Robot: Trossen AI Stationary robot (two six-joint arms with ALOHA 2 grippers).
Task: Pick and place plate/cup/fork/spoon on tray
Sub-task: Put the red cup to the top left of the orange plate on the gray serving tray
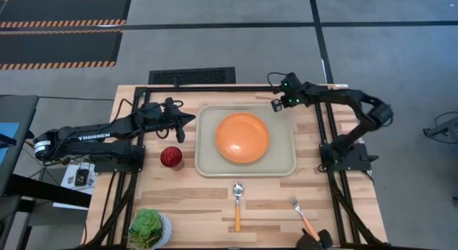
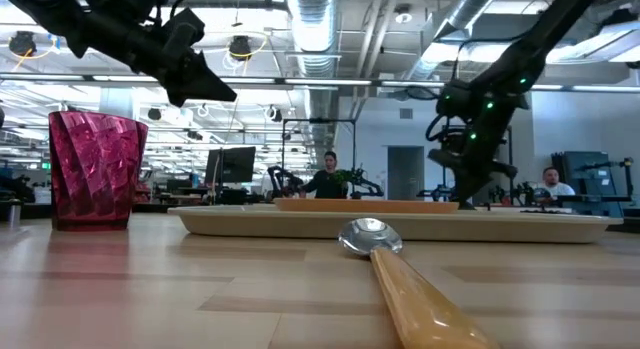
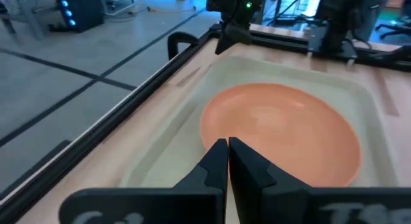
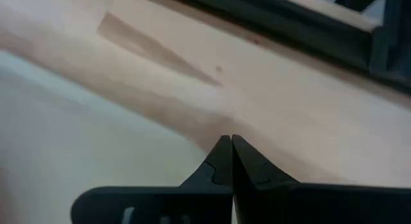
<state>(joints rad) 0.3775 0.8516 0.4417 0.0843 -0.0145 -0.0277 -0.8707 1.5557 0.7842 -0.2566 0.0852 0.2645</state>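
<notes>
The orange plate lies flat in the beige tray, mid-table. The dark red cup stands upright on the table left of the tray. The spoon lies on the table near the tray's front edge, bowl toward the tray. The fork lies at the front right, tines toward the tray. My left gripper is shut and empty, above the table beside the tray's left rim; the left wrist view shows its fingertips together. My right gripper is shut and empty over the tray's far right corner.
A small white bowl of green leaves stands at the front left corner. A black frame runs along the table's far edge and both sides. People sit in the room beyond the table.
</notes>
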